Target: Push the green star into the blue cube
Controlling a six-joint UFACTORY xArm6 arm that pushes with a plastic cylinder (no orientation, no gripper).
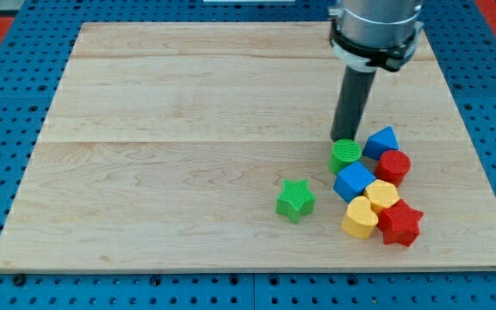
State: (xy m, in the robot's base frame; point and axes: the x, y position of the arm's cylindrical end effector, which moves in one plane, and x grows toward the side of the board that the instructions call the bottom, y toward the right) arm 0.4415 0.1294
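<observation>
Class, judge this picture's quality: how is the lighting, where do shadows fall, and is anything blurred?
Camera view: even, soft light, no glare on the wooden board; small shadows under the green star and beside my tip; blocks sharp; the arm is cropped at the view's top.

Arm (375, 30) cut off by the view's top edge, only its lower housing shows. My tip (344, 139) sits right at the back edge of the green cylinder (345, 154); can't tell if they touch. Cluster overlaps: blue cube (354, 182) hides the cylinder's lower part, red cylinder (393, 166) covers part of the blue wedge (381, 141). Board (145, 172) front corners not clipped at the view's bottom.
</observation>
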